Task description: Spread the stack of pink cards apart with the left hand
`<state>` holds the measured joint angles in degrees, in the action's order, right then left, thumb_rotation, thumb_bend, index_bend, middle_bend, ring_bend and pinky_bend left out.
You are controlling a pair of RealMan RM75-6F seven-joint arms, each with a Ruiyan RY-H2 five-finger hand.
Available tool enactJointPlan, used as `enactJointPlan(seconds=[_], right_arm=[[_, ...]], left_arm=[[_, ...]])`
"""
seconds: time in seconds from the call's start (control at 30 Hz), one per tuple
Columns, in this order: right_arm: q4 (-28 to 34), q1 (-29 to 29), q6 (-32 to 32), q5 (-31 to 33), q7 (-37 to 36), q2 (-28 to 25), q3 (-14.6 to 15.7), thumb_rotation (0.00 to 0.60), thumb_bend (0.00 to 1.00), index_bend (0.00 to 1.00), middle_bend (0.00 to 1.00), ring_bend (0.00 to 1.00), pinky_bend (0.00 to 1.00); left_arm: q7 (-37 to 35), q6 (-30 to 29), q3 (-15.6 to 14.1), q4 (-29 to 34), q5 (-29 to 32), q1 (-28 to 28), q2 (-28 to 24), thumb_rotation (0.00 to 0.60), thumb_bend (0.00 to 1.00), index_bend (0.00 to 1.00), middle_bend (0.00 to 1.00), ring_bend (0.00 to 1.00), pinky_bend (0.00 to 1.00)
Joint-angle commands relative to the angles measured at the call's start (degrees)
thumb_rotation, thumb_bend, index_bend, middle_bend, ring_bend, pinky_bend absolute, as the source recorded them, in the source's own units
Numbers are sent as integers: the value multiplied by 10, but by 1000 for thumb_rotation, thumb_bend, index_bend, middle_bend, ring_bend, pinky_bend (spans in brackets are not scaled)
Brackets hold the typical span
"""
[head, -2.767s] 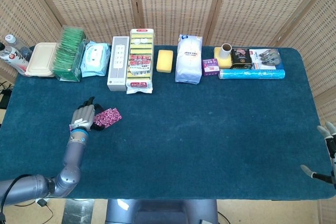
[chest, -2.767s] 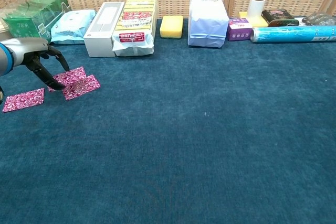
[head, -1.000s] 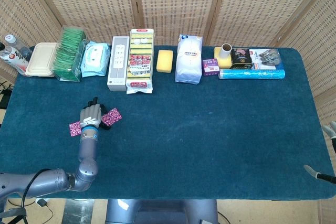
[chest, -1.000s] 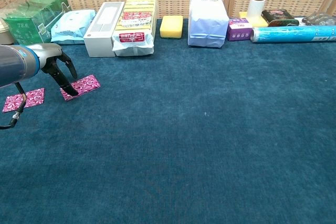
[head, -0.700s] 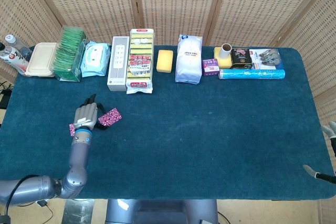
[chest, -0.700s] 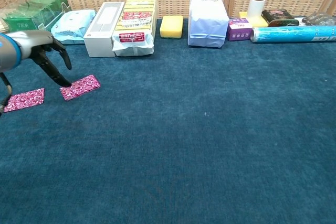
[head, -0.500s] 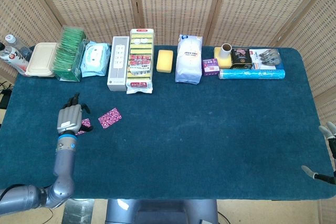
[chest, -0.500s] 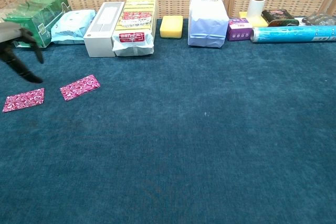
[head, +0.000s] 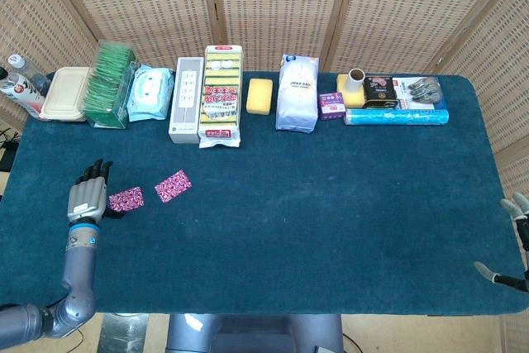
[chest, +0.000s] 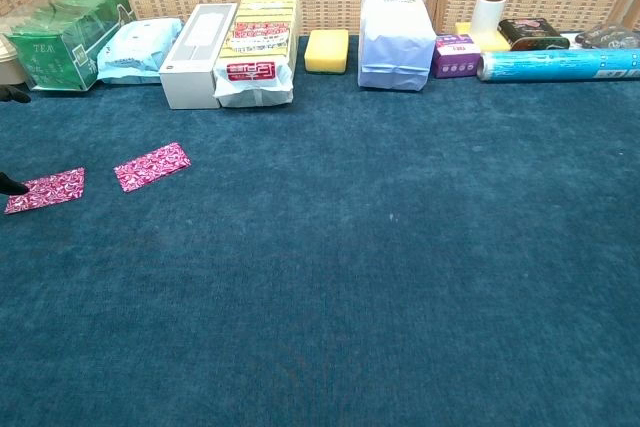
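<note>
Two pink patterned cards lie flat and apart on the blue tablecloth. The left card is nearest my left hand. The other card lies a short way to its right. My left hand hovers just left of the left card with its fingers spread and nothing held; in the chest view only dark fingertips show at the frame's left edge. My right hand sits at the table's far right edge, partly cut off by the frame, fingers apart and empty.
Along the back of the table stand a row of goods: a green tea box, wet wipes, a white box, sponges pack, a yellow sponge, a white bag and a blue roll.
My left hand has lifted off the cards and drawn back to the left. Only two cards now show, the right one lying where the overlapped ones lay before and the left one still in its old place.
</note>
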<state>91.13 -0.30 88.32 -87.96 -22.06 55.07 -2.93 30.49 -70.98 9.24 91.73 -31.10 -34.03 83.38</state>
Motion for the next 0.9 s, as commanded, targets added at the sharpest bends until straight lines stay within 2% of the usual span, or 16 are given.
enactJointPlan(seconds=[0.03,0.2,0.27,0.33,0.6,0.9], right_arm=[[-1,0,1,0,-1,1,0,600,0,60,0,0,0],[-2,0,1,0,-4,0,0,600,0,60,0,0,0],[-2,0,1,0,-5,0,0,600,0,60,0,0,0],[-3,0,1,0,-5,0,0,600,0,60,0,0,0],[-5,-1,2,-1,-6,1,1,600,0,60,0,0,0],[-2,0,2,0,-4,1,0,600,0,60,0,0,0]], left_arm=[[0,11,6,-13,5,-1,8,600,106,48,0,0,134],[9,30,9,-26,21,-3,18,600,119,111,0,0,134],[11,36,12,-30,27,-4,19,600,131,194,0,0,134],[13,38,14,-33,28,-5,20,600,142,233,0,0,134],[23,41,16,-46,32,-6,28,600,162,274,0,0,134],[29,46,17,-60,38,-4,38,600,163,276,0,0,134]])
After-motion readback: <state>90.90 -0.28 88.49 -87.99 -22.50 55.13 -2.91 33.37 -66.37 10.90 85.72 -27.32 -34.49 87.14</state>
